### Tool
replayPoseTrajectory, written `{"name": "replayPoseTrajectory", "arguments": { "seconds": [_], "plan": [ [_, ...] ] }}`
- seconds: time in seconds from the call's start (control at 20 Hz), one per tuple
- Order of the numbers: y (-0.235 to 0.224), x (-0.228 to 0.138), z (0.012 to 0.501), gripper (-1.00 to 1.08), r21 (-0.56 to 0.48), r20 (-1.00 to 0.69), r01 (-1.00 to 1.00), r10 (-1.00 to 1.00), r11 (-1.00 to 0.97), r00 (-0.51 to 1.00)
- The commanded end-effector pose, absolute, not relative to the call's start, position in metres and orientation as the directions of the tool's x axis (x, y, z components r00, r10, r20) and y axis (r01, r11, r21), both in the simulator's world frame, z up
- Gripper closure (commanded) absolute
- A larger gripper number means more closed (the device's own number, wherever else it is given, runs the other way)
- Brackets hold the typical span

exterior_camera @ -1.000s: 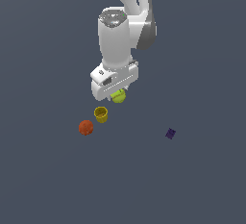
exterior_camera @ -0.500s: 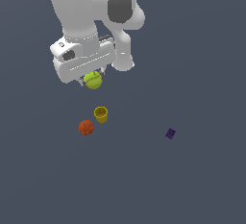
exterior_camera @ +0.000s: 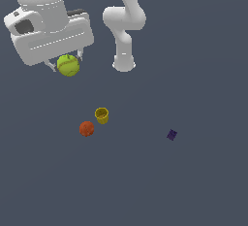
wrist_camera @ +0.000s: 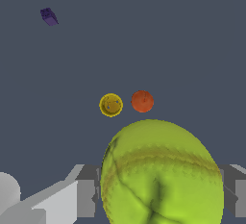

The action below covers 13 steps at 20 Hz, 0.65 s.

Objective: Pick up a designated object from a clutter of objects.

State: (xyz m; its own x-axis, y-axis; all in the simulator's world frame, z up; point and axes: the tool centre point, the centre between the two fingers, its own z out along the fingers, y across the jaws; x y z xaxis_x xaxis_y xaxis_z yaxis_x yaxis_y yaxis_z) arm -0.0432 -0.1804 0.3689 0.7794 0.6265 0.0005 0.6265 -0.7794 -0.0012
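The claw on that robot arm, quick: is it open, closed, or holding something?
Gripper: closed on the tennis ball, holding it in the air above the floor.

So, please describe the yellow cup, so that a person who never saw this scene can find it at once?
Start at the white robot arm, whose pincer holds a tennis ball above the grey floor. On the floor below stand two small things close together: the yellow cup and an orange-red ball. The cup is the yellow, open-topped one; a dark purple cube lies far off.
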Motion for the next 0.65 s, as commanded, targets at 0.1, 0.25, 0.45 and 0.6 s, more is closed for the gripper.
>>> {"name": "replayPoseTrajectory", "arguments": {
  "seconds": [0.1,0.25,0.45,0.6],
  "plan": [
    [-0.197,-0.041,0.387,1.08,0.000,0.000,0.628,0.628,-0.779,0.779],
    [-0.204,-0.039,0.394,1.08,0.000,0.000,0.628,0.628,-0.779,0.779],
    [-0.208,-0.038,0.398,1.08,0.000,0.000,0.628,0.628,-0.779,0.779],
    [-0.208,-0.038,0.397,1.08,0.000,0.000,0.628,0.628,-0.779,0.779]
  ]
}}
